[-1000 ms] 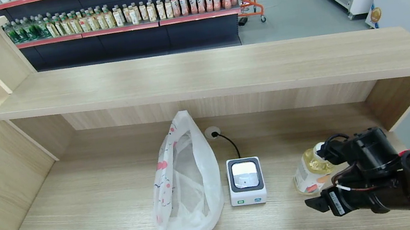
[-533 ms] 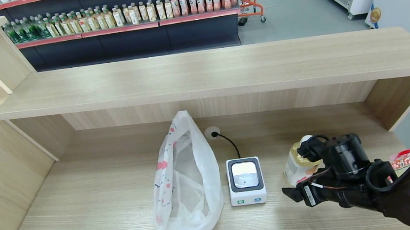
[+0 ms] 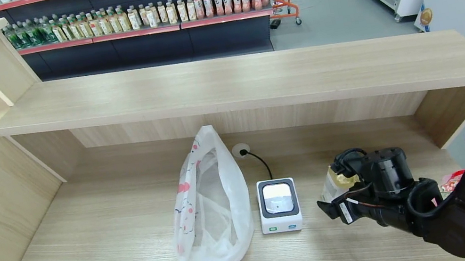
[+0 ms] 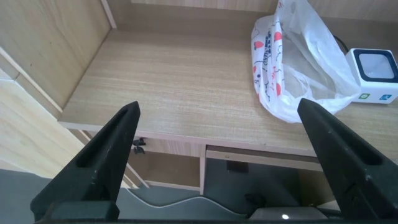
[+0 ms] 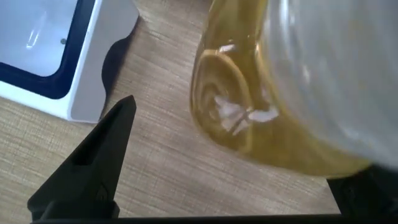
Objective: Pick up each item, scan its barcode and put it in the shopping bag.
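- The left gripper (image 4: 221, 155) hangs nearest, off the front edge of the desk (image 4: 168, 81), its fingers wide apart with nothing between them
- The right gripper (image 5: 231, 174) is over the desk with a bottle (image 3: 329, 186) of yellow liquid between its fingers. The bottle is upright, and I judge the gripper not yet clamped on it, though part of the contact is hidden
- By my reckoning the bottle is nearly full, so it will be heavy for its size. Its clear plastic wall looks smooth, likely slippery, and may give a little under a squeeze
- The best hold is across the body, near the middle, with the label left bare for the barcode. A hold close to either end would let the weight swing
- The scanner (image 3: 278, 204) sits just beside the gripper on its left, window facing up
- The bag (image 3: 210, 206) lies just past the scanner on that same side, slumped and open-mouthed, farther from the bottle
- A red packet (image 3: 451, 180) peeks out behind the right arm, on the gripper's right
- A second ago the bottle stood upright and farther from the scanner. It is still upright but has come closer to it with the gripper, while the scanner and bag have stayed put
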Robot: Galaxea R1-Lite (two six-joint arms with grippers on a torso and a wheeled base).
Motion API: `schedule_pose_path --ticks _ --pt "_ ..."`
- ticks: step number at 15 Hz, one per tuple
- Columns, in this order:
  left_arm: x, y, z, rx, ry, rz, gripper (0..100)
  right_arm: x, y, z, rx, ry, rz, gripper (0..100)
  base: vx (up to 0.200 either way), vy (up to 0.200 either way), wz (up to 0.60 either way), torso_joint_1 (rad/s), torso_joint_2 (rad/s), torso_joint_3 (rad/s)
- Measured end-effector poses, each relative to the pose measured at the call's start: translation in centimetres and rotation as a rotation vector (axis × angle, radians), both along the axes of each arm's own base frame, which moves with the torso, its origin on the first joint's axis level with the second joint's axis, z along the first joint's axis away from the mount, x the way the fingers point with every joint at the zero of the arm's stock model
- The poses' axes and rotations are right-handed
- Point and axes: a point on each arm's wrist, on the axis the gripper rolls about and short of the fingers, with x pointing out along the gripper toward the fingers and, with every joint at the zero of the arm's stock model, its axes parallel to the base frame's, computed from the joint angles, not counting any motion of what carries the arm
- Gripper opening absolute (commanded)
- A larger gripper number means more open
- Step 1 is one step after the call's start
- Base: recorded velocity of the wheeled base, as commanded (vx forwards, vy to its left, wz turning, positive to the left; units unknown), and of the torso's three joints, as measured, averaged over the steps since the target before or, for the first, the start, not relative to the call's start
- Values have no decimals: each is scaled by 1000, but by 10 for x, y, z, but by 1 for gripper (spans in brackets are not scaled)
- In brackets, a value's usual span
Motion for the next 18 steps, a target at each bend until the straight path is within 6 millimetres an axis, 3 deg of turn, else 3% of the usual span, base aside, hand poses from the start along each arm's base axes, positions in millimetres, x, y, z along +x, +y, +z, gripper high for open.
schedule_pose_path --ticks 9,10,18 --pt "0 0 0 0 0 0 100 21 10 -13 55 -95 3 100 0 0 0 0 0 0" --pt "0 0 0 0 0 0 100 24 11 -14 58 -98 5 0 0 0 0 0 0 0" --pt "0 0 0 0 0 0 100 34 16 -16 79 -129 44 0 0 0 0 0 0 0"
